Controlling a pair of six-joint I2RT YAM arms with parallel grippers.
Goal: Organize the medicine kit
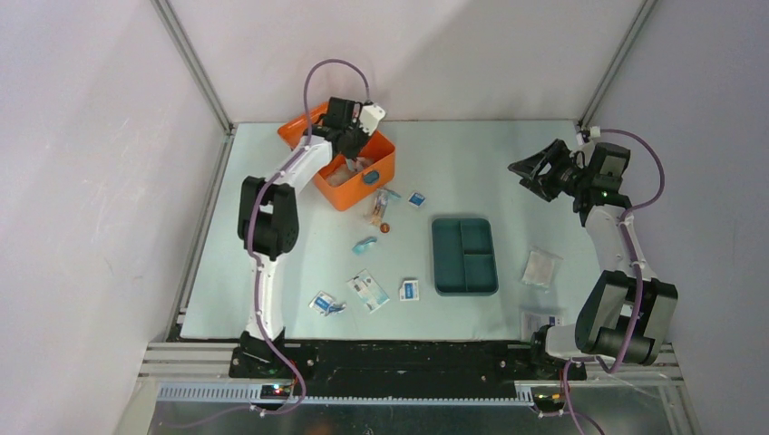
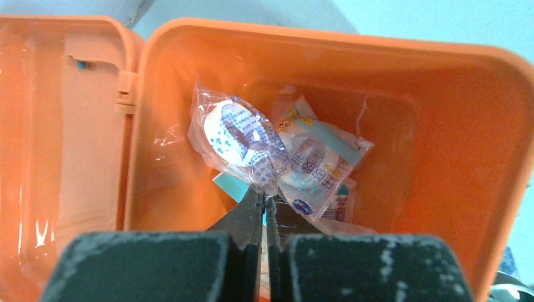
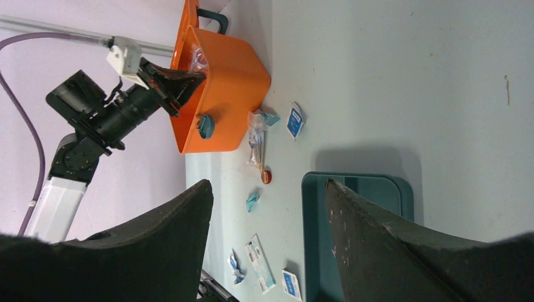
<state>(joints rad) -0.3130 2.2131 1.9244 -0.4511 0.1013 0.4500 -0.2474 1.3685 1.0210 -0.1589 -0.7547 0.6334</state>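
Observation:
The orange medicine kit (image 1: 381, 168) stands open at the back left of the table, its lid (image 1: 295, 127) folded back. My left gripper (image 2: 265, 200) reaches down into the kit (image 2: 441, 126), shut on a corner of a clear packet with a white roll (image 2: 234, 133). Under that packet lie several printed sachets (image 2: 315, 167). My right gripper (image 1: 544, 172) hovers open and empty above the back right of the table. In the right wrist view the kit (image 3: 233, 82) is far ahead of the right gripper (image 3: 266, 187).
A dark teal compartment tray (image 1: 464, 256) lies mid-table. Loose packets lie around it: blue-white sachets (image 1: 416, 200) (image 1: 409, 290), a long packet (image 1: 367, 291), a crumpled one (image 1: 326, 304), a teal wrapper (image 1: 365, 245), a small red cap (image 1: 384, 227), a clear bag (image 1: 541, 268).

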